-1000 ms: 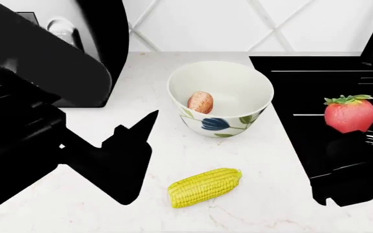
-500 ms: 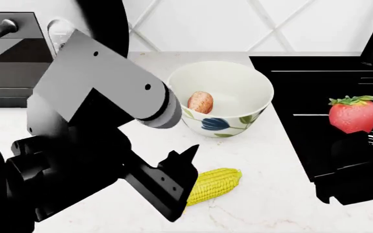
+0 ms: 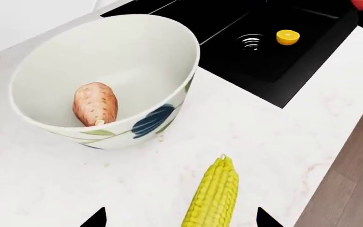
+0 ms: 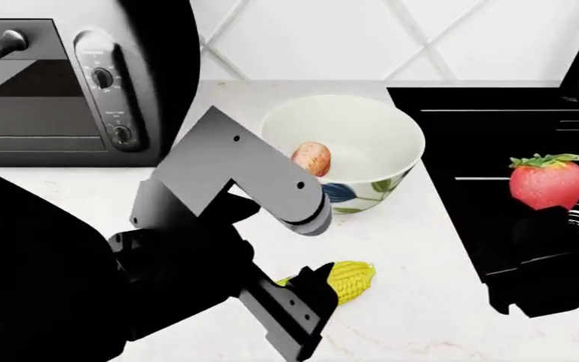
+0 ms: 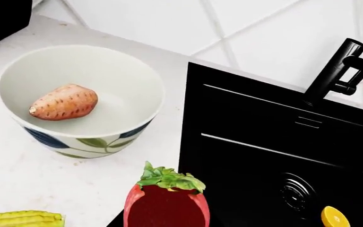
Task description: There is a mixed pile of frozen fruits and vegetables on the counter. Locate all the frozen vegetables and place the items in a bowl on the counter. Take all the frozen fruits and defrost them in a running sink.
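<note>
Home kitchen, simulated — white marbled bench [image 4: 410, 317] with a black sink [image 5: 282, 156] and black tap [image 5: 336, 71] set in, white diagonal-tiled wall [image 4: 370, 38], dark countertop oven [image 4: 58, 83] with knobs — food in a bowl [image 4: 370, 124].

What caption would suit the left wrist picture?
Yellow corn cob between open left gripper tips, near white bowl holding sweet potato.

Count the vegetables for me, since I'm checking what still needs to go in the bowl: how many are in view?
2. The sweet potato lies inside the bowl. The corn cob lies on the counter, between the left gripper's fingertips. None looks hidden.
</note>
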Controlling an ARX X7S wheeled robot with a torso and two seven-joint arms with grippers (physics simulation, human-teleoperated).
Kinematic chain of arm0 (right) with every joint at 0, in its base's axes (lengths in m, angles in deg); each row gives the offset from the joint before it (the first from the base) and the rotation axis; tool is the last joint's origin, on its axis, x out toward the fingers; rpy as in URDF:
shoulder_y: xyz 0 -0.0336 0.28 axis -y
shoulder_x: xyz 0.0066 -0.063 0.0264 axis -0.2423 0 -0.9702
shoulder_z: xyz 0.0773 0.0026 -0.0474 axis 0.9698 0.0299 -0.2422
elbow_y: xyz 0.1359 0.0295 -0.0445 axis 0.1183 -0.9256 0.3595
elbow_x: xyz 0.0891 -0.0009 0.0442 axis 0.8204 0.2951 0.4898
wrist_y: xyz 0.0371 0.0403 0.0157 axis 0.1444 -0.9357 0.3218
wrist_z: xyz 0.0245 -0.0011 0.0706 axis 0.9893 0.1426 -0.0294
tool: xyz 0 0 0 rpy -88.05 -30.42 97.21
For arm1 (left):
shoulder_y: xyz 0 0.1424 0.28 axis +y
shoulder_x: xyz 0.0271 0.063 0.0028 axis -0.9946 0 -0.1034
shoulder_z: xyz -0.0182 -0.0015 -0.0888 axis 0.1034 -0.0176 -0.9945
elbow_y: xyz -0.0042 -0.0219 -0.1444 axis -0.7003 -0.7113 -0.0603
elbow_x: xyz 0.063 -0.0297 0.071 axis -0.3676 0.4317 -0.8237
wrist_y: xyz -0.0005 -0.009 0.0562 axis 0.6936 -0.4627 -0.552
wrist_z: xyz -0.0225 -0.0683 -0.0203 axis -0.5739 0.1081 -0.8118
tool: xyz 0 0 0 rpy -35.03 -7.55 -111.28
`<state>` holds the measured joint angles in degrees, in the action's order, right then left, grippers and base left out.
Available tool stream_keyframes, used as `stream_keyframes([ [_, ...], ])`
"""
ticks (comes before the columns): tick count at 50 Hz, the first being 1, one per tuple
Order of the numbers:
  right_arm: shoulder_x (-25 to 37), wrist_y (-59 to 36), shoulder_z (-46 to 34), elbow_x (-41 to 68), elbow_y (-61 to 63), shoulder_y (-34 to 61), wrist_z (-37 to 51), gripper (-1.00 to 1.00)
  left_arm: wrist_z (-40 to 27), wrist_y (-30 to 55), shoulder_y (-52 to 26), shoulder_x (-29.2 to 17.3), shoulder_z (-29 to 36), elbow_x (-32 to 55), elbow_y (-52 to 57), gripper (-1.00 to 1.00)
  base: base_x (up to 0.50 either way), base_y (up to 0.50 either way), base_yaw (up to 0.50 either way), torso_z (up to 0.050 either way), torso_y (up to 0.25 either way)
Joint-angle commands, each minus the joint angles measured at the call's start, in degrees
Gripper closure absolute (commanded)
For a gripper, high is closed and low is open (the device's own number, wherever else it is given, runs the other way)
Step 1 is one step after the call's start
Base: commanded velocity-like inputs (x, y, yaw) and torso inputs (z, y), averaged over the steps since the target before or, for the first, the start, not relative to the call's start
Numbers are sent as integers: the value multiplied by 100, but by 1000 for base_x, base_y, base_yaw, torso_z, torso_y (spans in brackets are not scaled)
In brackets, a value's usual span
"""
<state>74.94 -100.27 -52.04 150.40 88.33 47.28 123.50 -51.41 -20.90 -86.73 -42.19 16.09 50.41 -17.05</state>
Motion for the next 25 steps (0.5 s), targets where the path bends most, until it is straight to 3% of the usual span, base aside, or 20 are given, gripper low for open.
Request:
stream_keyframes([
  [1, 27, -55, 30, -90, 14, -66, -61, 100, 213, 64, 341, 190, 166, -385, -137, -100, 0, 0, 0, 0, 0],
  [25, 95, 0, 68, -274, 54, -257, -206, 100, 677, 183, 898, 459, 436, -1173, -518, -100, 0, 0, 0, 0, 0],
])
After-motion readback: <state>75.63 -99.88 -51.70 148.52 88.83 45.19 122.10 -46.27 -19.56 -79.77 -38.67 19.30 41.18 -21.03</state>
